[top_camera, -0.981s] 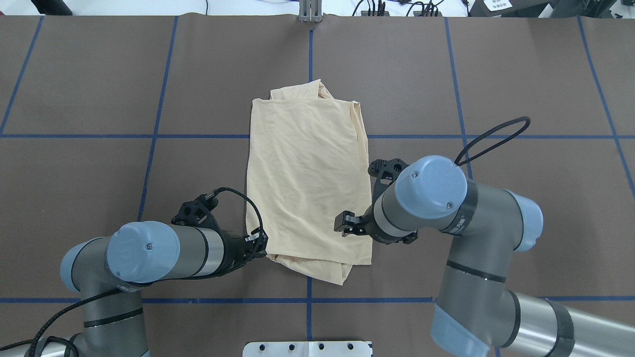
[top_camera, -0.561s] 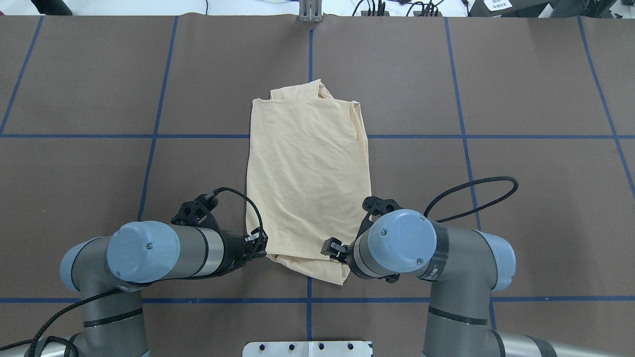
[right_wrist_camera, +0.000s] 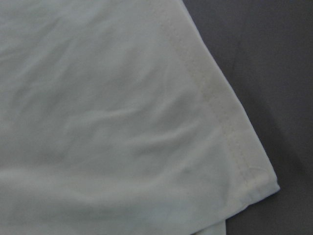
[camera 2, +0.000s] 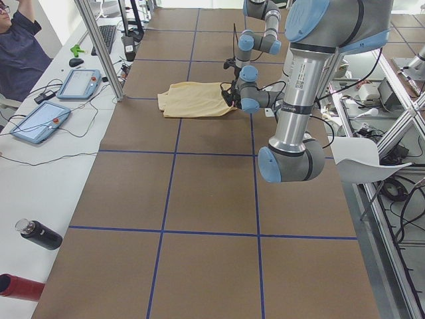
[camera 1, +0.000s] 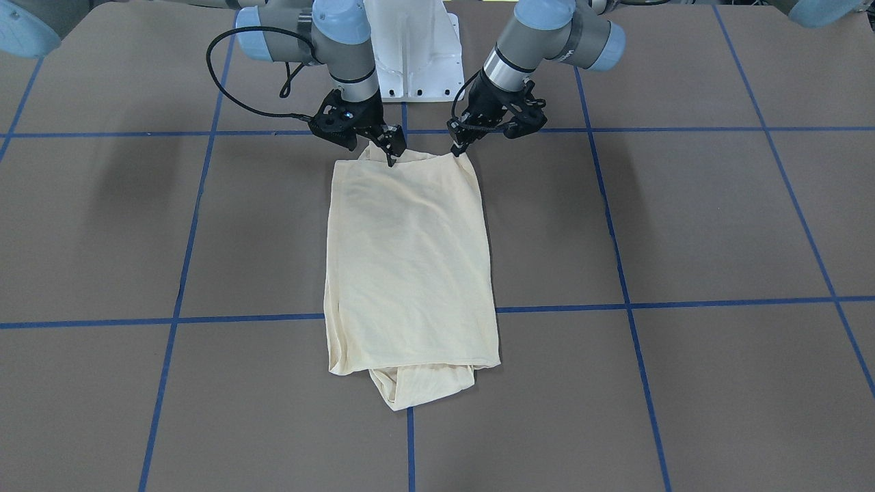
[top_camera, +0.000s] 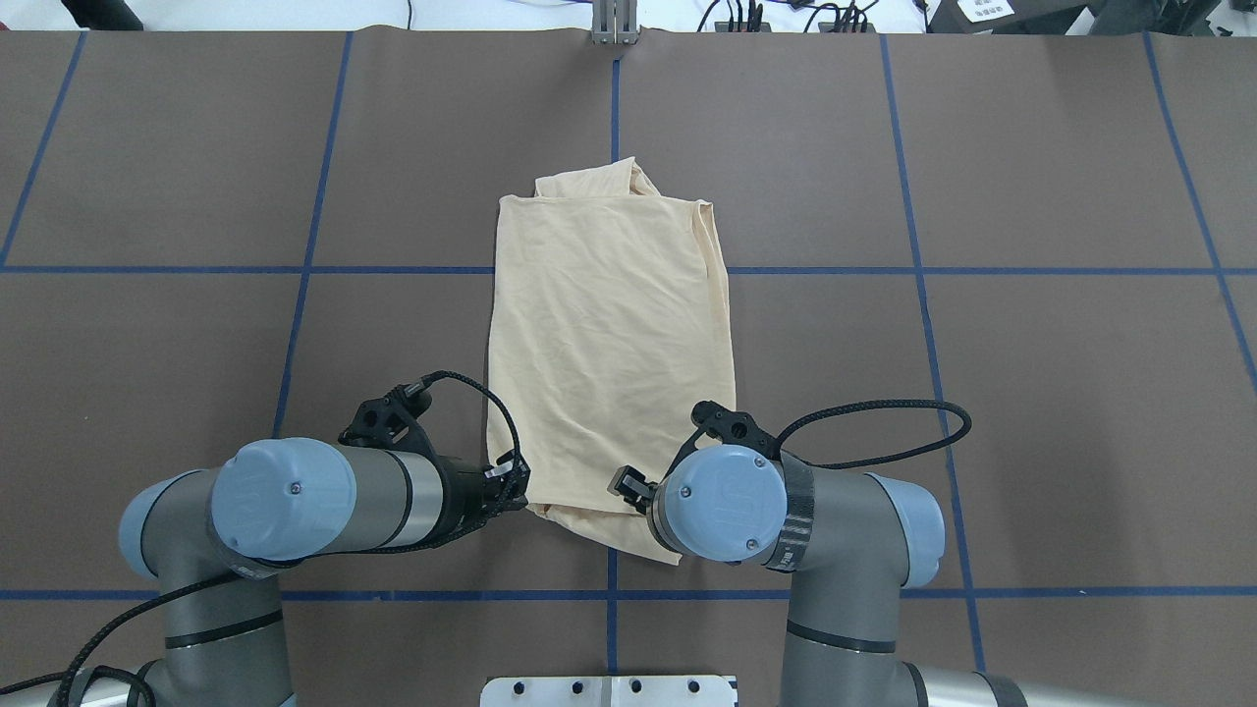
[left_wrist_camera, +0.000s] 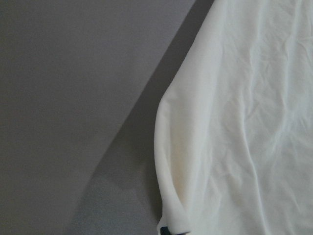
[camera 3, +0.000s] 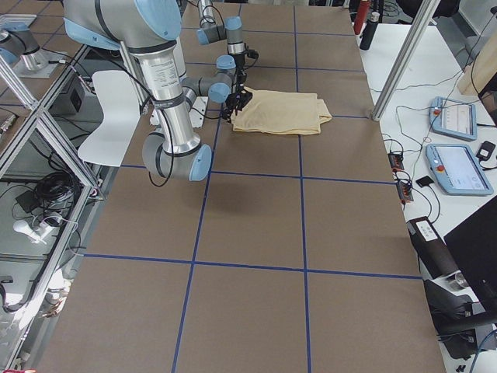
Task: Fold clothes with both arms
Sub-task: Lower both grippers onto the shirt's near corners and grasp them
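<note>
— Where is the shirt, and how does it look?

— It lies at the middle of my desk (top_camera: 982, 147), across the blue tape line (top_camera: 614, 98). The shirt (top_camera: 609, 363) is pale cream-yellow, folded into a long rectangle with a plain side up and light creases. A bunched piece sticks out past its far edge, and a folded flap pokes out at the edge nearest my base.

— And your end effectors?

— Both are at that near edge. My left end effector (top_camera: 511, 486) touches the shirt's left corner. My right end effector (top_camera: 628, 486) is down on the cloth by the right corner, and the stitched hem (right_wrist_camera: 220, 117) there fills my right wrist view. From the front my left pair of fingers narrows to a point on the fabric. I cannot tell whether it is clamped on the cloth or merely drawn together.

— What differs from a second ago?

— My right arm has pulled back from the shirt's right side toward my base, and its end effector has shifted inward along the near edge. My left arm and the shirt have not moved.
</note>
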### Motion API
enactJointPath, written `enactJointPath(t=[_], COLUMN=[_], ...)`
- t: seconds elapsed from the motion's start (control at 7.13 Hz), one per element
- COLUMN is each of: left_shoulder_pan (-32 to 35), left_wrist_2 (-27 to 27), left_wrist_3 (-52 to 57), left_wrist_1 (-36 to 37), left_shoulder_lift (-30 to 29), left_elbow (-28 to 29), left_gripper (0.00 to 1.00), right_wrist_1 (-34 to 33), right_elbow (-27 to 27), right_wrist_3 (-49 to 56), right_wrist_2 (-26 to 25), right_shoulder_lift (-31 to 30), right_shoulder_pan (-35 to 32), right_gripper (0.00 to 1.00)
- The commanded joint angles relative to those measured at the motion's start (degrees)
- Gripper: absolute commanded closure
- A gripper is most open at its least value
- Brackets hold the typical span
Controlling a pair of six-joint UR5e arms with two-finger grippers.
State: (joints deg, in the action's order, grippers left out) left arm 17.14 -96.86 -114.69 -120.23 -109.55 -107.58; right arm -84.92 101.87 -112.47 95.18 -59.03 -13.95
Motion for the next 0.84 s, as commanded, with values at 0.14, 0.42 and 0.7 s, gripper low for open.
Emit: enactJointPath(t=[0.14,0.42,0.7], left_shoulder_pan=[-0.1,-0.2,-0.2], left_wrist_2=[0.0,0.0,0.0], left_wrist_3=[0.0,-0.1,-0.1], left_wrist_1=[0.0,0.0,0.0], left_shoulder_lift=[0.0,0.0,0.0], left_elbow=[0.1,0.1,0.3], left_gripper=[1.0,1.0,1.0], right_wrist_1=[-0.3,-0.3,-0.2], right_elbow=[-0.4,-0.3,-0.4], right_wrist_3=[-4.9,-6.2,-6.5], right_wrist_2=[-0.2,-0.2,-0.2], right_shoulder_lift=[-0.2,-0.2,-0.2], right_shoulder_pan=[-0.2,-0.7,-1.1], right_gripper=[0.01,0.02,0.01])
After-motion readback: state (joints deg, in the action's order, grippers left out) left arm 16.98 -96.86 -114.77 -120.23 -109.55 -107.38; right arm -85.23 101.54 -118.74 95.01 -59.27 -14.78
